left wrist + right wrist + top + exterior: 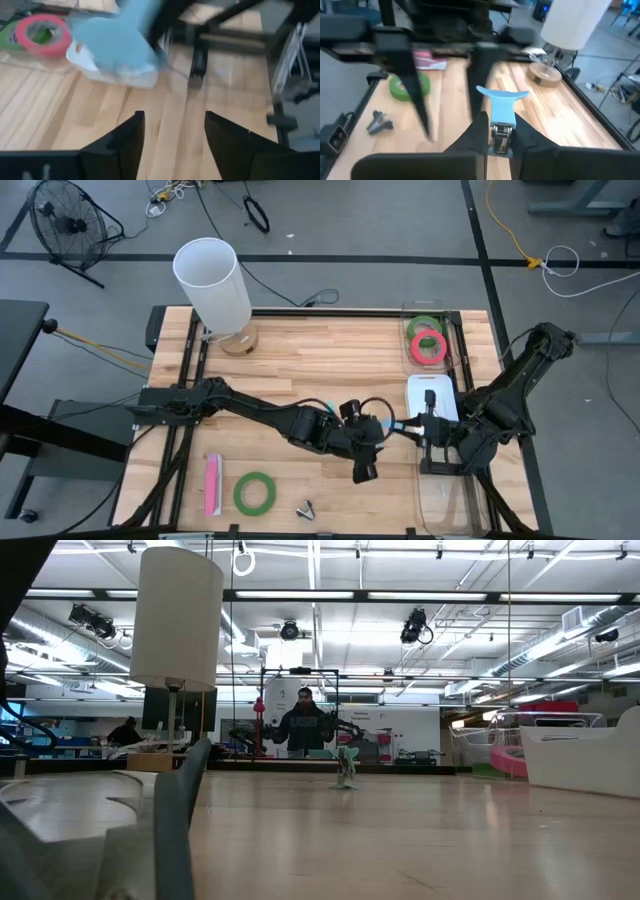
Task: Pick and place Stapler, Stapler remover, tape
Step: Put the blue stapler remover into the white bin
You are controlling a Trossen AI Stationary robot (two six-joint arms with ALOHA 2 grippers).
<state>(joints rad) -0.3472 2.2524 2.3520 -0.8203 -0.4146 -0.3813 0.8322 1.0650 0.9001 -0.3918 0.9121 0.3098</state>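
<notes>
My right gripper [418,426] [501,122] is shut on a blue stapler [395,423] [502,107], held above the table right of centre. My left gripper [380,428] [172,130] faces it from the left, open, with nothing between its fingers; the stapler [117,45] shows blurred ahead of it. One green tape roll [255,492] lies flat near the front edge. A grey staple remover [307,510] lies to its right. A green and a red tape roll [427,340] lie in the clear bin [462,320]. My right gripper pinches the stapler's metal end [501,137] between its two fingers. The fingers come roughly level from the table's right side and lie along the stapler. The blue end [502,95] sticks out ahead toward the left gripper, and the stapler is clear of the table.
A tall white cylinder [210,285] on a round wooden base stands at the far left. A pink object [212,485] lies beside the green roll. A white object [432,395] sits beside the clear bin under the right arm. A person stands beyond the table [303,725].
</notes>
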